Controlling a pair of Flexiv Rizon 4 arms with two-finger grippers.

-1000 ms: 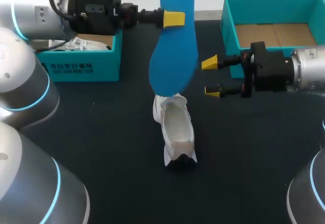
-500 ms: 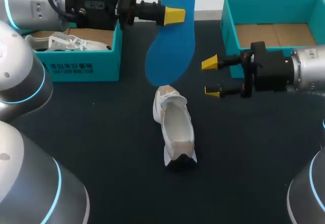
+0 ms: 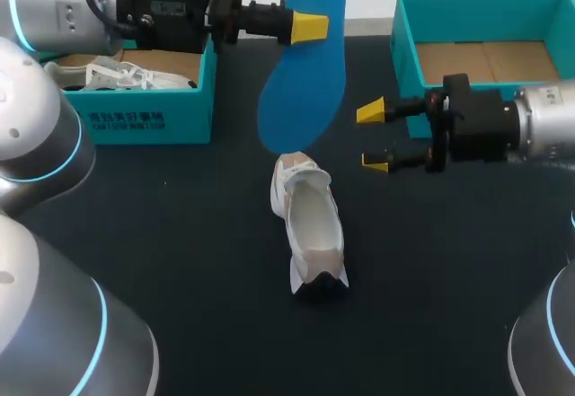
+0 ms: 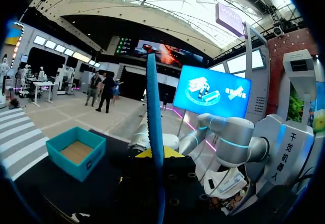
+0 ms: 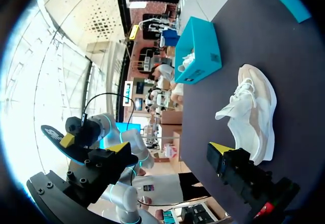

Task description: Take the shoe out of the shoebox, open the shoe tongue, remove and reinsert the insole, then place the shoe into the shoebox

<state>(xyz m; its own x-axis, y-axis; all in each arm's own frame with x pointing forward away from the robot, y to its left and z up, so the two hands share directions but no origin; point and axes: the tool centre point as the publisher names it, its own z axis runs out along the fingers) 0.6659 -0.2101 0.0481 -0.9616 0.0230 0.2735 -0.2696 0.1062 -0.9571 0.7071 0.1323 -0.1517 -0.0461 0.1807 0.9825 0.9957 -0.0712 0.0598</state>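
1. The flat blue insole (image 3: 305, 82) looks like smooth foam, matt, with no sheen.
2. The white low shoe (image 3: 310, 225) has soft cloth uppers with stitched panels, woven laces and a pale, smooth lining.
3. The teal cardboard shoebox on the right (image 3: 406, 50) has smooth, coloured walls and a floor of bare brown board.
4. The black table top (image 3: 198, 270) is matt and faintly speckled.
5. The left arm's silver shell (image 3: 45, 10) is glossy.
6. The right gripper (image 3: 373, 136) has a matt black body and yellow fingertips (image 3: 370, 110) of smooth plastic.
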